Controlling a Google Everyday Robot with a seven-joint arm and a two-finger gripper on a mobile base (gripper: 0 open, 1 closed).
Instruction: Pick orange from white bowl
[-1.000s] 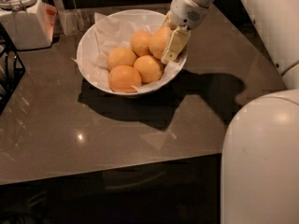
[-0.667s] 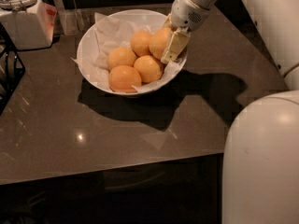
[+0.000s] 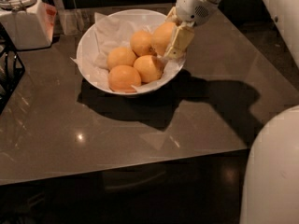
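Note:
The white bowl (image 3: 89,37), lined with crinkled white paper, stands at the back middle of the dark table and holds several pale-orange fruits. The orange (image 3: 161,35) sits highest, at the bowl's right rim. My gripper (image 3: 170,43) reaches down from the upper right and is shut on that orange. One cream finger (image 3: 179,39) lies across the orange's right side; the other finger is hidden behind the fruit. The remaining oranges (image 3: 124,77) lie lower in the bowl, to the left of the gripper.
A white lidded canister (image 3: 19,14) stands at the back left, with a clear container (image 3: 70,18) beside it. A black wire rack (image 3: 8,73) is at the left edge. My white body (image 3: 275,171) fills the lower right. The table's front edge (image 3: 121,169) runs across below.

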